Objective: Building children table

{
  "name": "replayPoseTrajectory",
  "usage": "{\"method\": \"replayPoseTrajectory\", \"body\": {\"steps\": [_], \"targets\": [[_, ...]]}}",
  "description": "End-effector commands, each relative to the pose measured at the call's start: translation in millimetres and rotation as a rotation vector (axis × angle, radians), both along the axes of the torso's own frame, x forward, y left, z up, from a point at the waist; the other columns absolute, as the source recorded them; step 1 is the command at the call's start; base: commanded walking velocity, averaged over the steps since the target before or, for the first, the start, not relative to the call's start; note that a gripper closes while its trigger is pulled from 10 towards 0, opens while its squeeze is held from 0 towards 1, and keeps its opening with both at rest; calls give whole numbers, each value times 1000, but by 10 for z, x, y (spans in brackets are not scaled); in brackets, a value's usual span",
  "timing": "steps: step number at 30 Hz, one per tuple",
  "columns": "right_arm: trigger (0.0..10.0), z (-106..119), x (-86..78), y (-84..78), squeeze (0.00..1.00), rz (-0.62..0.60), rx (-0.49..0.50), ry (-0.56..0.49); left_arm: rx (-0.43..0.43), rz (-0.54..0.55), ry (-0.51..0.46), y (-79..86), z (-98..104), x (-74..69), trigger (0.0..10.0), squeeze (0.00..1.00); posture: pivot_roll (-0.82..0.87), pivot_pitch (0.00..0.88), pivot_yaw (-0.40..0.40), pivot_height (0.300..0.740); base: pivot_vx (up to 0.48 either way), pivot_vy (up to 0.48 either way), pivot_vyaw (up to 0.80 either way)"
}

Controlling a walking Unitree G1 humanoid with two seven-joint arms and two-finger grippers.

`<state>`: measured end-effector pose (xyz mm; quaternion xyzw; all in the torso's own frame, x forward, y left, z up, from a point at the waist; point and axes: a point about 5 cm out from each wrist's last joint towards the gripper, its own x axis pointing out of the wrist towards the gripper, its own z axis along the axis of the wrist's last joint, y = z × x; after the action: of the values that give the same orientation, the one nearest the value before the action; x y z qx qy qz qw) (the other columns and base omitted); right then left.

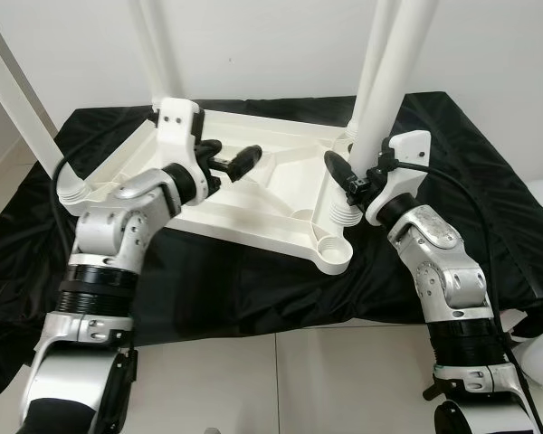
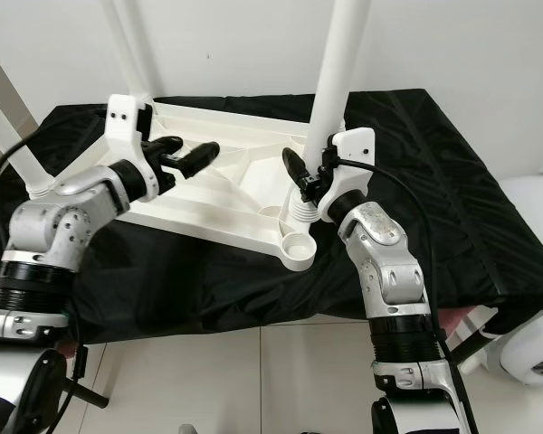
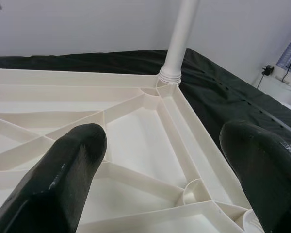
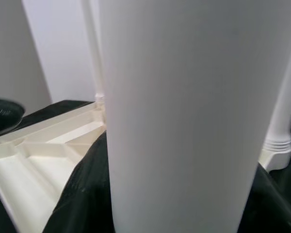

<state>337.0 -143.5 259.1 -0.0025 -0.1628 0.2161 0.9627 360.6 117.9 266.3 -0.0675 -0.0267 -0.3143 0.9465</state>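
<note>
A white children's table top [image 1: 253, 194] lies upside down on a black cloth [image 1: 253, 289]. White legs stand in its far left corner [image 1: 154, 45], left corner [image 1: 23, 108] and far right corner [image 1: 371, 63]. My right gripper [image 1: 357, 167] is shut on another white leg [image 2: 339, 72], which is tilted. That leg's threaded end [image 2: 299, 210] is just beyond the empty near corner socket [image 2: 297, 244]. In the right wrist view this leg [image 4: 184, 121] stands between the black fingers [image 4: 82, 194]. My left gripper [image 1: 237, 154] hovers open over the ribbed underside [image 3: 145, 141], holding nothing.
The cloth covers a low platform against a white wall. Pale floor tiles [image 1: 281, 380] lie in front of it. A white rounded object [image 2: 534, 271] stands at the right, near my right arm.
</note>
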Motion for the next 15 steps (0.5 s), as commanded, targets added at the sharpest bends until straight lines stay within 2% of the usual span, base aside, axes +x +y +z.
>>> {"method": "replayPoseTrajectory", "body": {"steps": [1,5,7,9,10,11,15], "targets": [[10000,101,-27,-9,0,-18,7,-59,-6,85,19,76,-66,27,10000,0,-167,91,92,740,0,0,0],[10000,93,-25,-30,0,-34,6,-61,8,127,9,99,-65,35,10000,0,-146,78,85,740,0,0,0],[10000,55,-25,-65,0,-59,7,-59,22,220,4,173,-86,44,10000,0,-126,59,85,740,0,0,0],[10000,55,-25,-65,0,-59,7,-59,22,220,4,173,-86,44,10000,0,-126,59,85,740,0,0,0],[10000,24,-32,-73,0,-76,3,-63,37,269,-3,212,-109,36,10000,0,-113,47,81,740,0,0,0],[10000,24,-32,-73,0,-76,3,-63,37,269,-3,212,-109,36,10000,0,-113,47,81,740,0,0,0],[10000,-96,-65,-10,0,-95,18,-52,8,387,18,327,-209,-1,10000,0,-91,25,76,740,0,0,0]]}}
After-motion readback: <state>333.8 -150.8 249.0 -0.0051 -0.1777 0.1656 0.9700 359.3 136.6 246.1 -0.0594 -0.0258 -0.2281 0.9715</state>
